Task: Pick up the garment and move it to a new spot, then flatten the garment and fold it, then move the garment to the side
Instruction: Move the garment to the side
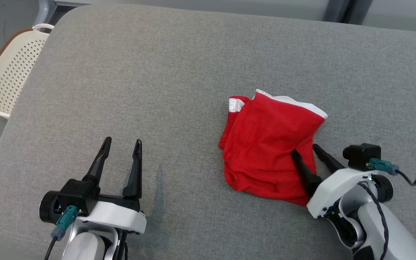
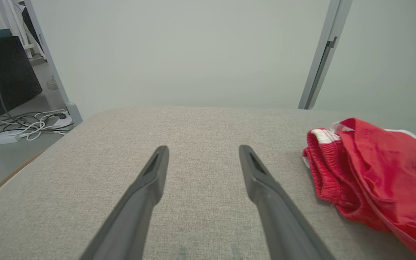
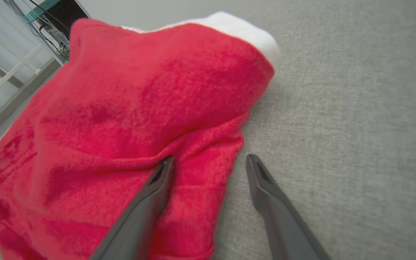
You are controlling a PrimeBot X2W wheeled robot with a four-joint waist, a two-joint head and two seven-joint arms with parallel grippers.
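Off to the left of the left pincer, a cream perforated basket stands beside the grey padded surface. That pincer hovers over bare fabric with its jaws spread wide and nothing between them.

To its right and well apart lies the garment, a pair of red shorts with white trim, crumpled and doubled over itself. It looks light, limp and soft, likely to sag and unfold when lifted, so a pinch through a thick hem or the white band should hold best.

Its long axis runs roughly away from the robot. The white-banded edge points ahead of the right pincer and the bunched red end lies just left of that pincer's wrist. This pincer is open and straddles the near right edge: one finger rests on the cloth, the other on the surface just beside it.
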